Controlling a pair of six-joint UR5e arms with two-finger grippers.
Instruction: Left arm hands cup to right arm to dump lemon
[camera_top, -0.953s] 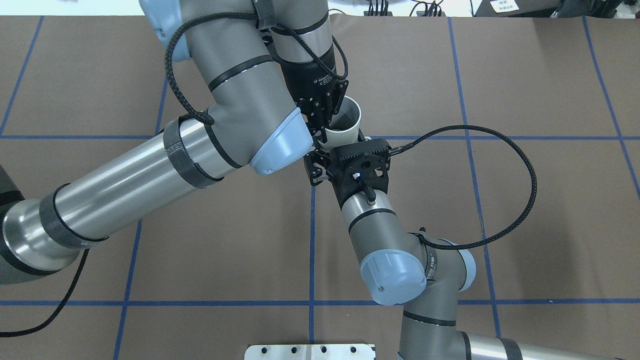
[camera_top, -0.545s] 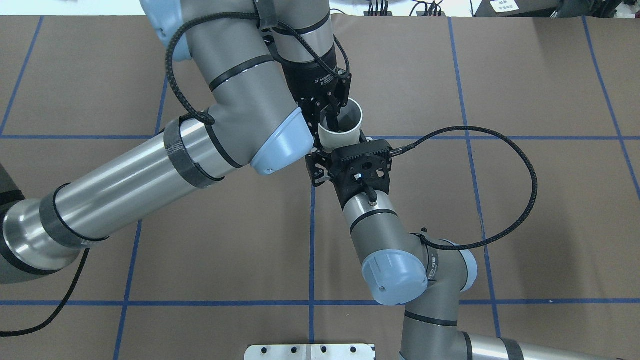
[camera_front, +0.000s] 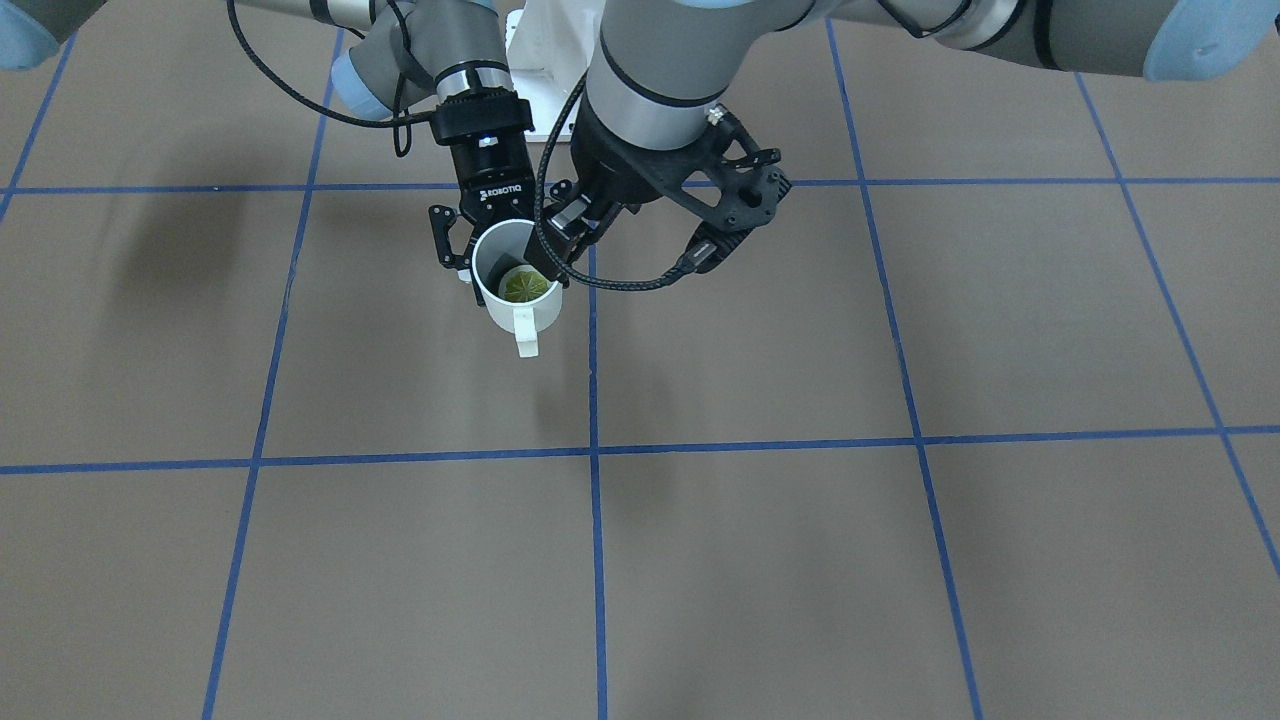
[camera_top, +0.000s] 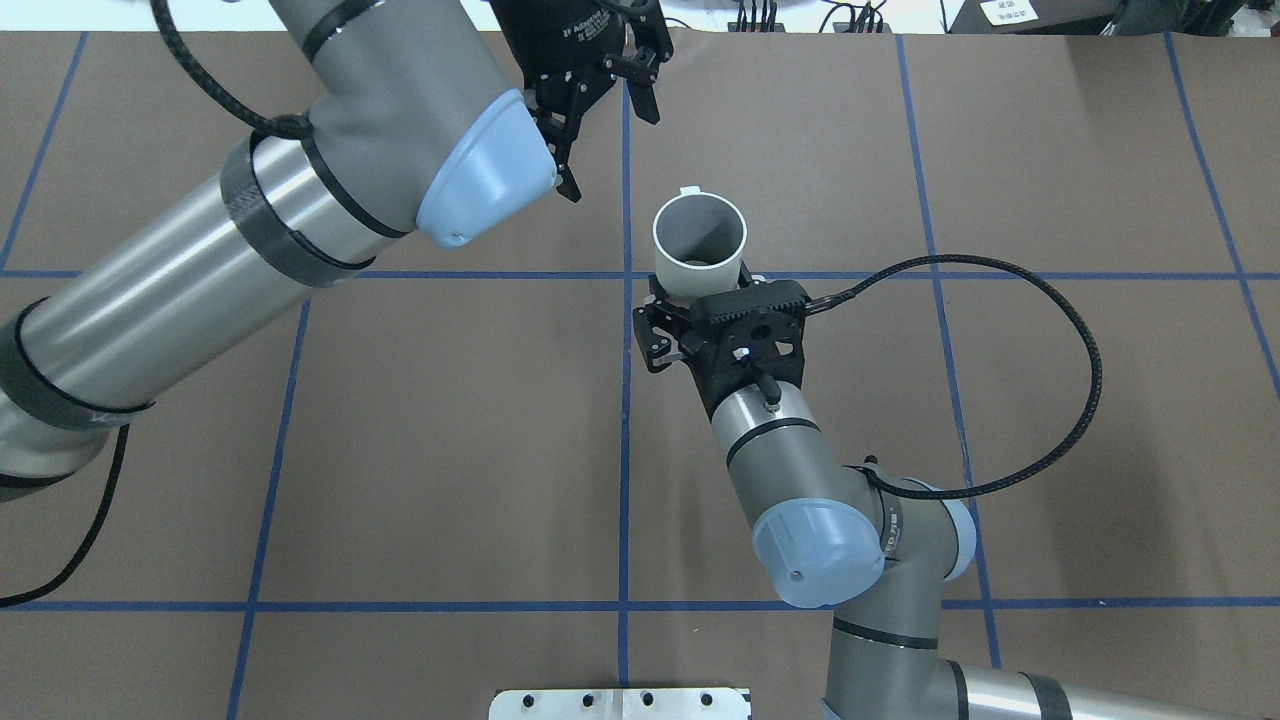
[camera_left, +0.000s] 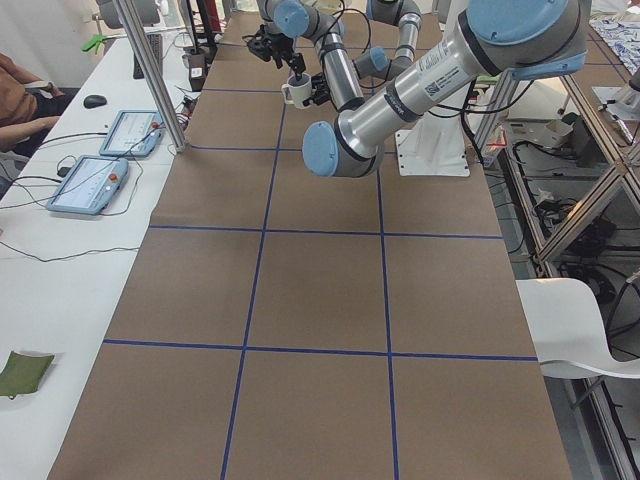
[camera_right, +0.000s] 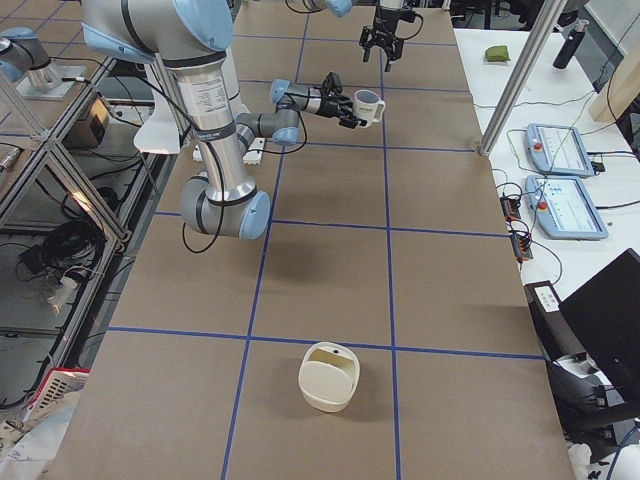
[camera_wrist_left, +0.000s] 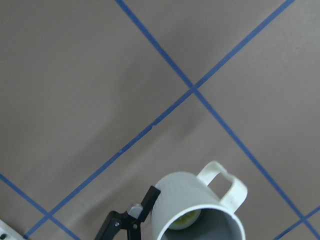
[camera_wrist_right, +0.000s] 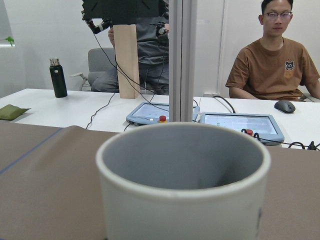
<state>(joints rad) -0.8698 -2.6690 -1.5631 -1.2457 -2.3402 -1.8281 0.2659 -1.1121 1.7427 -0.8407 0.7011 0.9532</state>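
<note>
small white handled mug (camera_top: 700, 235) mouth up, held off brown blue-gridded desk (camera_top: 1000, 450), nearer operators' edge | round yellow-green lemon slice (camera_wrist_left: 186, 218) inside mug | right hand (camera_top: 698, 292) clamped on mug's lower wall | left hand (camera_top: 610, 145) fingers spread, empty, apart from mug, toward operators' edge

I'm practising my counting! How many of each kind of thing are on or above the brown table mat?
Robot arms: 2 (left arm, right arm)
White mug: 1
Lemon slice, inside the mug: 1
Cream container: 1
White stand under the arms: 1
Total: 6
</note>
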